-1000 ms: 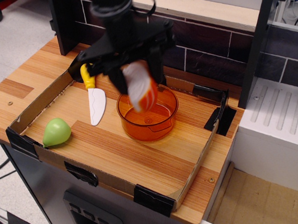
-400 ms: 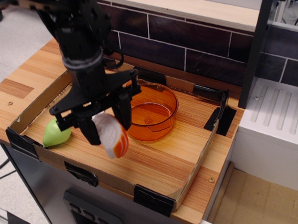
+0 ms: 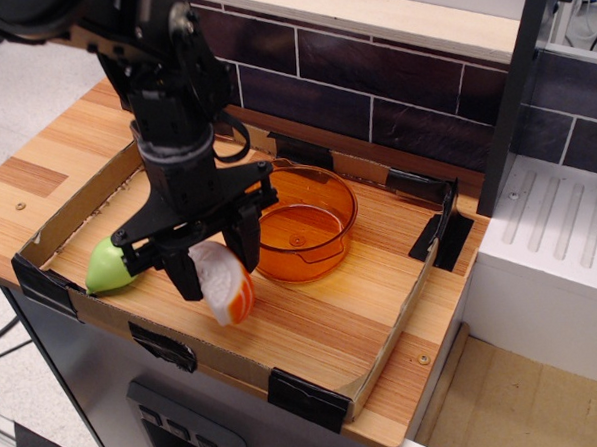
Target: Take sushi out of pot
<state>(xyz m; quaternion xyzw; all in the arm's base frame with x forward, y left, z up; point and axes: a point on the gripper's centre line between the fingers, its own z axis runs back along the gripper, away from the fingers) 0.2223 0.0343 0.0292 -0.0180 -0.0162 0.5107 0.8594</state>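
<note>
The sushi (image 3: pixel 227 283), white with an orange side, is held between the fingers of my gripper (image 3: pixel 216 268). It hangs just above the wooden board, left of the pot and outside it. The orange translucent pot (image 3: pixel 304 223) stands near the board's middle and looks empty. My black arm comes down from the upper left and hides part of the board behind it.
A green pear (image 3: pixel 109 266) lies at the board's left, partly behind my gripper. A low cardboard rim (image 3: pixel 317 393) with black corner clips frames the board. A dark brick wall (image 3: pixel 371 69) stands at the back. The knife is hidden behind the arm.
My gripper has carried the sushi from over the pot leftward to the front and lowered it toward the board. The pot has stayed put.
</note>
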